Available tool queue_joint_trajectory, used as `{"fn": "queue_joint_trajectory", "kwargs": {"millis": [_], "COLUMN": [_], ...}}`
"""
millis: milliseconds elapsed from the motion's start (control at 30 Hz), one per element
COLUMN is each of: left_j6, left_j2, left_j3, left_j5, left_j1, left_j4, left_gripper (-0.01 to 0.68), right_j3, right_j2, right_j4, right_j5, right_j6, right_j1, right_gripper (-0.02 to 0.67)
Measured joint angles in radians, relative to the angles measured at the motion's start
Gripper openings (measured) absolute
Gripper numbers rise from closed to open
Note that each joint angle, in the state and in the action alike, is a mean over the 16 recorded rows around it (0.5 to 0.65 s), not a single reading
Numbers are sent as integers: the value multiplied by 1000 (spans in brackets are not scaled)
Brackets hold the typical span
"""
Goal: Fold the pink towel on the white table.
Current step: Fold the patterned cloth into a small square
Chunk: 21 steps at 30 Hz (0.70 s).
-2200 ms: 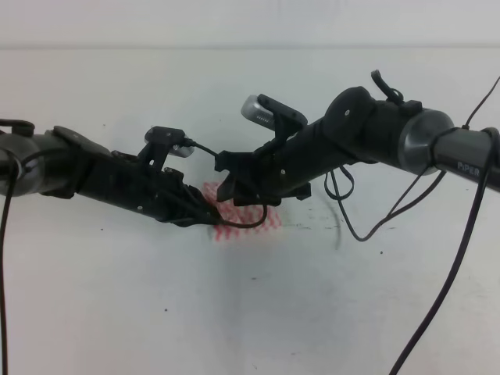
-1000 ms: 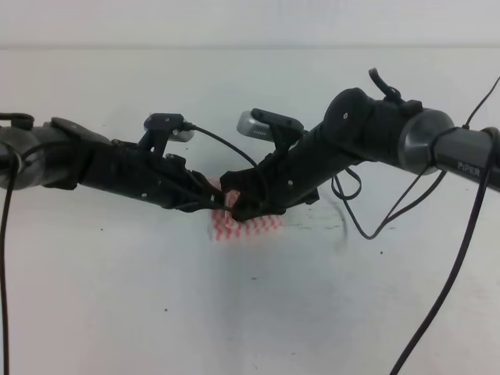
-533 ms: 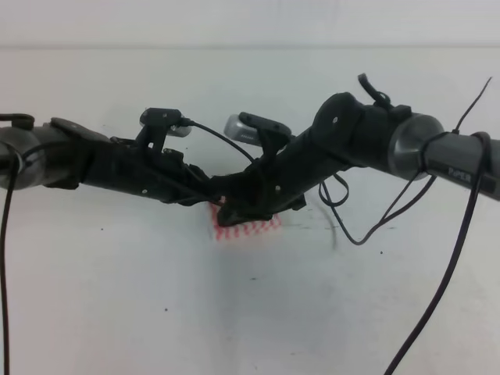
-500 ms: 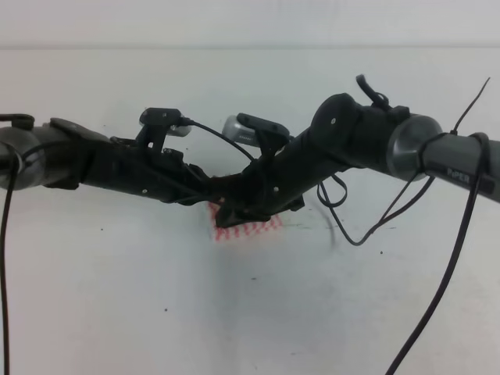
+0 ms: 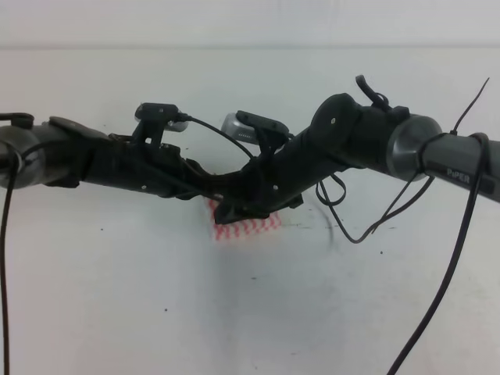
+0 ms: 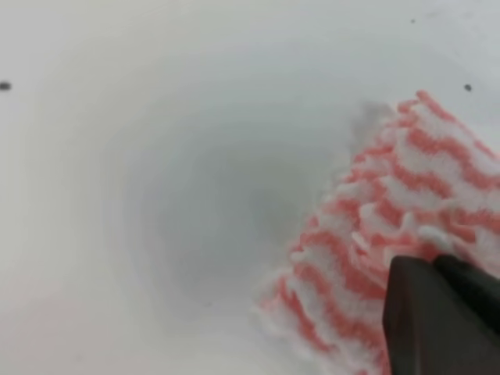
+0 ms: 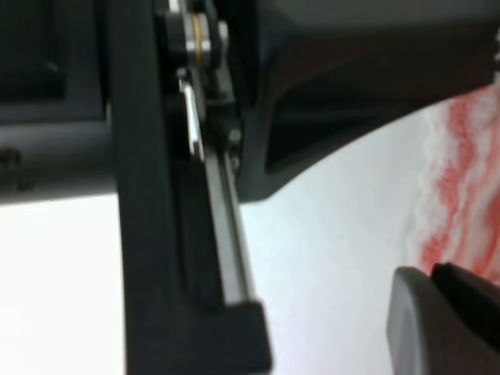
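Exterior high view: the pink towel [image 5: 246, 226] lies folded small on the white table [image 5: 117, 305], just left of the frame's centre, its upper edge hidden under both arms. The left gripper [image 5: 205, 190] reaches in from the left edge, the right gripper [image 5: 228, 209] from the upper right; their tips meet over the towel's upper left corner. Whether either jaw is parted or clamped cannot be told here.

Left wrist view: the towel [image 6: 391, 234] fills the right side, fluffy striped edge facing the bare table [image 6: 156, 195]. A dark fingertip [image 6: 437, 320] sits on the cloth at lower right; its grip is unclear.

Right wrist view: the left arm's black body [image 7: 195, 156] fills the upper left, close up. The towel [image 7: 469, 195] shows at the right edge, with a dark fingertip [image 7: 445, 320] at lower right; how wide the jaws stand cannot be seen.
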Motion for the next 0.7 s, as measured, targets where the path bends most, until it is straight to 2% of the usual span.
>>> {"fn": "queue_joint_trajectory", "kwargs": {"millis": [700], "left_j6": [4], "left_j2": [-53], "left_j3": [-2], "left_j5": [-41], "left_j1": [58], "left_j4": [-29], "left_gripper": [-3], "right_j3": [0], "right_j2": [2], "right_j4": [26], "right_j5": [38], "right_j6": [-10], "right_j1": [-2], "right_gripper": [9]}}
